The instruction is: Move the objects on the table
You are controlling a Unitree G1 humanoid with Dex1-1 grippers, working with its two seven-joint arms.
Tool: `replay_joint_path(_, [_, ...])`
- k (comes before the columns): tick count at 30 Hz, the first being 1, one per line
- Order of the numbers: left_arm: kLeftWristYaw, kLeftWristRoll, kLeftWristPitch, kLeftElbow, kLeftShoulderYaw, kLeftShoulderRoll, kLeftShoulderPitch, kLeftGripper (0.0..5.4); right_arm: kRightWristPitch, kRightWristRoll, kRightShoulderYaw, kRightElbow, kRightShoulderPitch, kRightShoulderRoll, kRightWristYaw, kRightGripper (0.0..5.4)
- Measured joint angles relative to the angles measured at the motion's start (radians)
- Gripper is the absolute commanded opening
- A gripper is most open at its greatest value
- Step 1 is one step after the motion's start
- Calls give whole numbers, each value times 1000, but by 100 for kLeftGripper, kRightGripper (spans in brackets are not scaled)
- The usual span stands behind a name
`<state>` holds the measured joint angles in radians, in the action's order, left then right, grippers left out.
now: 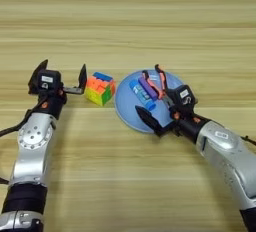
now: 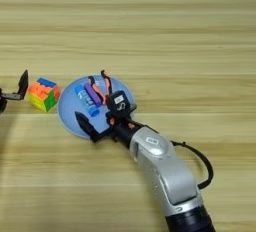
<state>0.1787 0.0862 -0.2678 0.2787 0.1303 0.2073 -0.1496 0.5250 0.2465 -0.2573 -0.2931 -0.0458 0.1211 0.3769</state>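
A multicoloured puzzle cube (image 1: 100, 88) sits on the wooden table (image 1: 128, 26), just left of a round light-blue plate (image 1: 126, 110). Orange-and-black pliers (image 1: 161, 80) lie on the plate's far right part, beside a blue item and a purple one (image 1: 141, 92). My right gripper (image 1: 157, 106) hangs open over the plate, one finger near the front rim and the other against the pliers, with the blue and purple items between them. My left gripper (image 1: 60, 76) is open just left of the cube, its nearer finger (image 2: 22, 83) almost touching it. Nothing is between its fingers.
Bare planks run across the far half of the table and along the near edge. My right arm (image 2: 160, 171) crosses the near right part, with a black cable looping beside it.
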Motion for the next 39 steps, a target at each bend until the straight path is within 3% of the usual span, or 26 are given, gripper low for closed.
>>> replay_joint_path(15, [-15,-7,-1,2,-14,-2,0,537,100,111,22,48,-2,-33,39,540])
replay_joint_path(36, [-19,-4,-2,2,-16,-2,3,537,69,89,26,175,-52,-61,23,540])
replay_joint_path(39, [-18,-3,-2,2,-16,-1,2,537,36,59,22,217,-69,-66,16,540])
